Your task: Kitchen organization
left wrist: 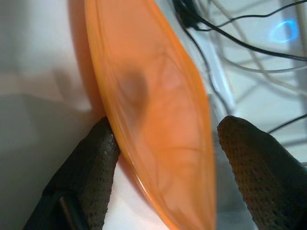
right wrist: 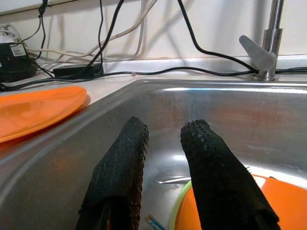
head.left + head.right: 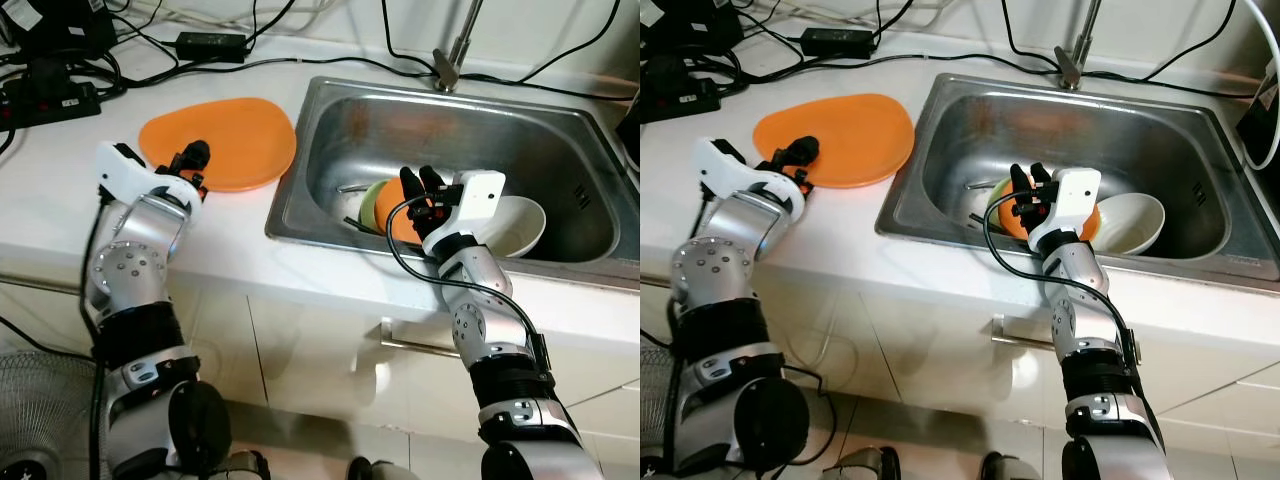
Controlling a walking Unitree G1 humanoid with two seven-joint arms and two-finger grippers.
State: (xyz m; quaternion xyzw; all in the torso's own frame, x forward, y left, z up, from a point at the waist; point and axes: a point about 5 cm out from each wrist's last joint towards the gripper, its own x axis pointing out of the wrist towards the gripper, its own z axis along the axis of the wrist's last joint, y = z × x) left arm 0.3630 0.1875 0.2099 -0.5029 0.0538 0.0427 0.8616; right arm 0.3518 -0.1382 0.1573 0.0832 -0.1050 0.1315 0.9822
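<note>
There, on the white counter (image 3: 230, 250) left of the steel sink (image 3: 330, 110), lay the orange plate (image 3: 235, 135), and the left gripper (image 3: 192, 165) sat at its near edge with fingers (image 1: 86, 167) spread, one on each side of the rim. The right gripper (image 3: 420, 185) hung over the sink, its fingers (image 2: 211, 167) slightly parted and holding nothing, just above an orange bowl (image 2: 225, 211) nested in a green bowl (image 3: 370, 205). A white bowl (image 3: 520, 225) rested to their right. A faucet (image 3: 455, 45) stood at the far rim.

The right claw (image 3: 421, 182) hides much of the orange bowl (image 3: 388, 215); the orange plate (image 1: 158, 124) is blurred.
</note>
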